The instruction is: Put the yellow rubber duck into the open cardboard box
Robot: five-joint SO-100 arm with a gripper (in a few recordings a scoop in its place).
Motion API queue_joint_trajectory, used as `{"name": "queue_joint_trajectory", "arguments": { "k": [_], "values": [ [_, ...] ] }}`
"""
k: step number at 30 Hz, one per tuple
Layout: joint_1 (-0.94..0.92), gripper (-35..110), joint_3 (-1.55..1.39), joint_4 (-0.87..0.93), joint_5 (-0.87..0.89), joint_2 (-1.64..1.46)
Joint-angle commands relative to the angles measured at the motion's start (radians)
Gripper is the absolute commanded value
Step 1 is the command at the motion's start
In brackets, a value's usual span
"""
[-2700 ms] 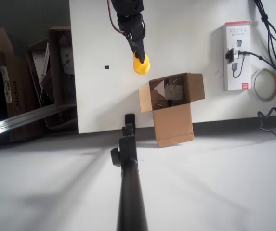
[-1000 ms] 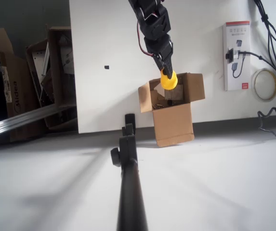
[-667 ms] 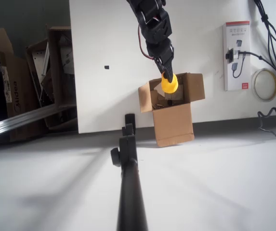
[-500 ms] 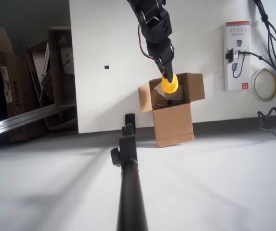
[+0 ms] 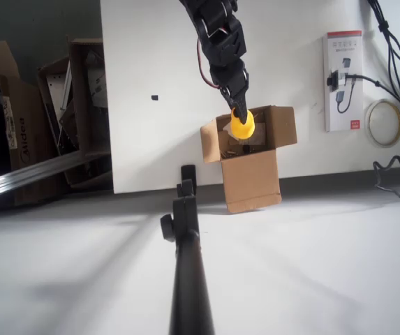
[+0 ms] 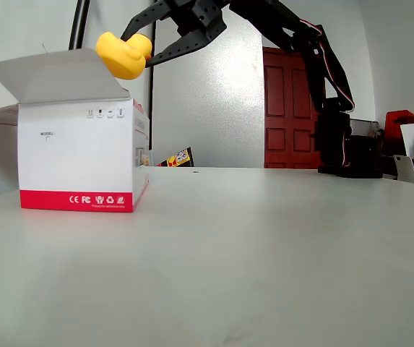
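Smooth, faintly glossy yellow rubber duck (image 5: 241, 125); matt brown corrugated open cardboard box (image 5: 252, 171); matt white tabletop (image 5: 144, 63).

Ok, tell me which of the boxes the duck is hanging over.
The small open cardboard box at the table's edge, flaps spread; the gripper holds the duck over it, unlike the white package.

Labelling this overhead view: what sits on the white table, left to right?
Small black speck → open cardboard box, yellow rubber duck held over it by the hand → white retail package → tape roll.
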State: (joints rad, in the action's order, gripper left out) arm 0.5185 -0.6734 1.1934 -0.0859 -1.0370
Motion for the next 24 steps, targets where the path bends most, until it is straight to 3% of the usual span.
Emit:
{"name": "queue_joint_trajectory", "arguments": {
  "k": [1, 12, 24],
  "values": [
    [-0.005, 21, 0.048, 0.008, 0.006, -0.012],
    [-0.005, 23, 0.048, 0.015, 0.003, -0.015],
    [-0.051, 2, 0.048, 0.089, -0.003, -0.140]
  ]
}}
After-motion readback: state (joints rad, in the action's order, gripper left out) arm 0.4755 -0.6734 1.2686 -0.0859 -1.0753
